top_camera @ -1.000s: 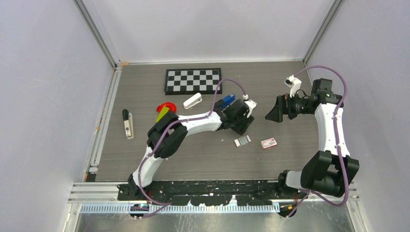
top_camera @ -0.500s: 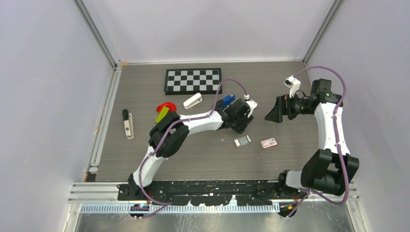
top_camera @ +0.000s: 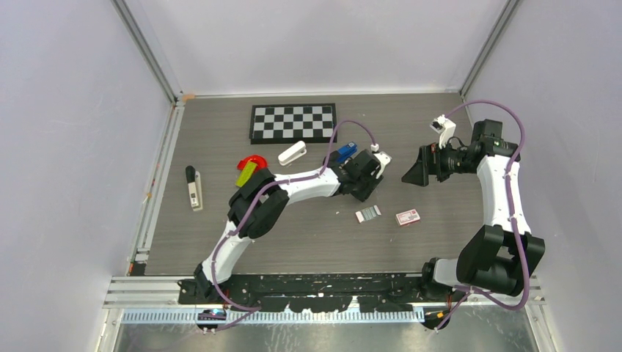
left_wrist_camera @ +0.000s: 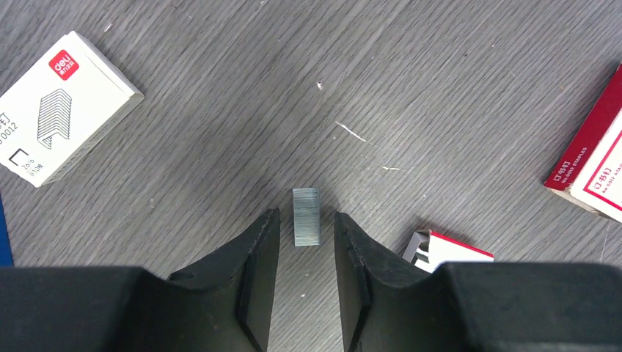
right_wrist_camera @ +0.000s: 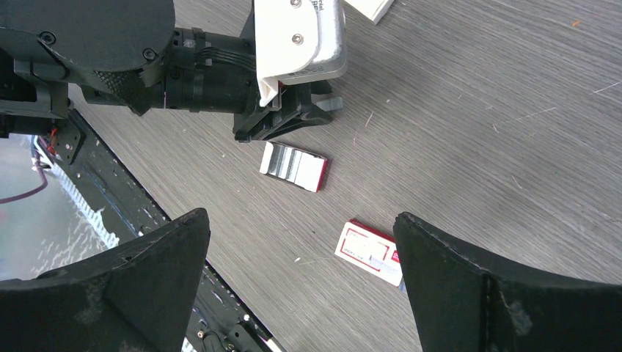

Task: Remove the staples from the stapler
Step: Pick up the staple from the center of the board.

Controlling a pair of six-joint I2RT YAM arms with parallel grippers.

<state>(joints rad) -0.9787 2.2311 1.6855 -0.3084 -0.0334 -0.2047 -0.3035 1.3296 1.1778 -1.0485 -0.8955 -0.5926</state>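
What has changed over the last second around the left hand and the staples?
The left hand edged slightly left and away from the arm bases. It now stands open astride the loose staple strip, with a gap on each side. Nothing was taken or let go. Unchanged: the right hand parked wide open, the blue stapler, the white stapler and the staple boxes.

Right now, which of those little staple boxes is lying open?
The red-edged box beside the left gripper, silver staples showing inside; the white box and the other red box are shut.
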